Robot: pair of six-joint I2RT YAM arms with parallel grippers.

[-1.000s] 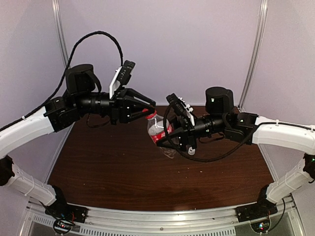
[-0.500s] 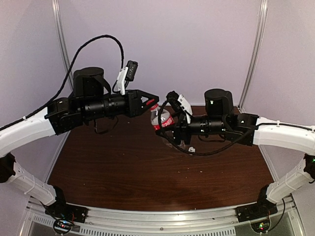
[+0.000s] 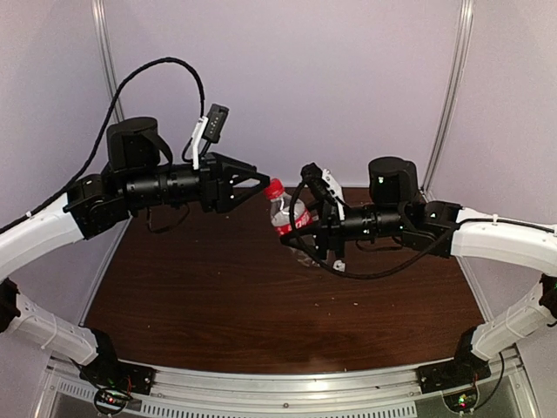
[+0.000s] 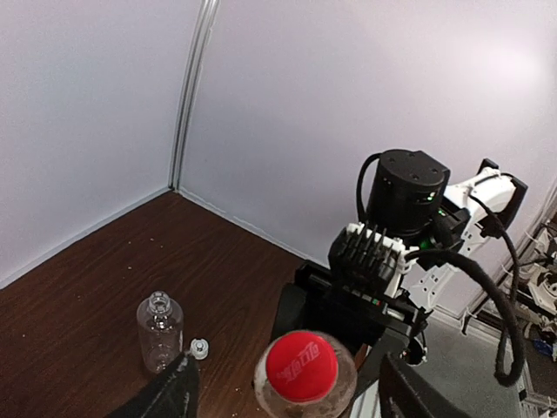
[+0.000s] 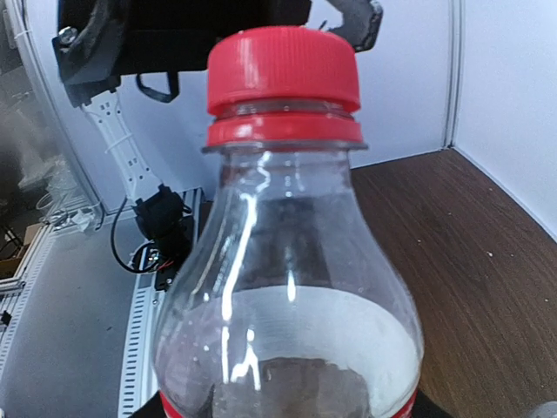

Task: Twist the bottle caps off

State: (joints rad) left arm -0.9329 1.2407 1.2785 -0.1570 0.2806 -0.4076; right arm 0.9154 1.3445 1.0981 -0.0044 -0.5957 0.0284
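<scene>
Left gripper (image 3: 259, 180): jaws wide. Red cap (image 4: 301, 366) is centred in the gap between the fingers (image 4: 174, 396), just off their tips and untouched. The cap sits on the neck, collar ring just below it. Right gripper (image 3: 298, 232) is clamped on the labelled bottle (image 3: 287, 218), held tilted above the table (image 3: 200, 296); clear plastic, red band. Beyond, the unlabelled bottle (image 4: 159, 329) stands upright on the table, neck open, with the white cap (image 4: 200, 348) just beside it.

Free air around red cap (image 4: 301, 366)
</scene>
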